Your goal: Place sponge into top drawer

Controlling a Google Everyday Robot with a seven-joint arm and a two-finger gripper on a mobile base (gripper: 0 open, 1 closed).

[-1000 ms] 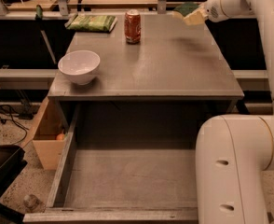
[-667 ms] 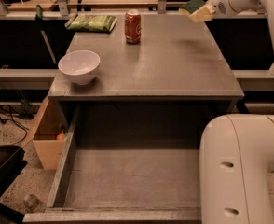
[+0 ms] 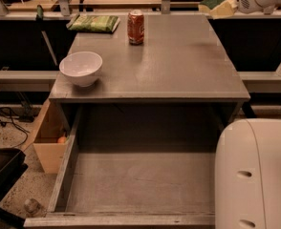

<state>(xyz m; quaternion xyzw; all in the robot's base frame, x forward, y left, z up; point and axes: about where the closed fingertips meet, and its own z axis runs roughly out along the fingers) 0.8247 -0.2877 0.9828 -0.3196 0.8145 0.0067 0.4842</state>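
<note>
Lifted higher and farther toward the back right corner than a second ago, my hand (image 3: 230, 6) grips the sponge (image 3: 212, 5) aloft over the worktop's right edge, well apart from the open top drawer (image 3: 140, 180), so a loose pinch on soft foam could drop it on the worktop or off its edge.

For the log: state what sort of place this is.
Probably a robotics lab's mock kitchen: cabinet with open top drawer, bowl and soda can on top, floor cables. The gripper is by the sponge, far right.
</note>
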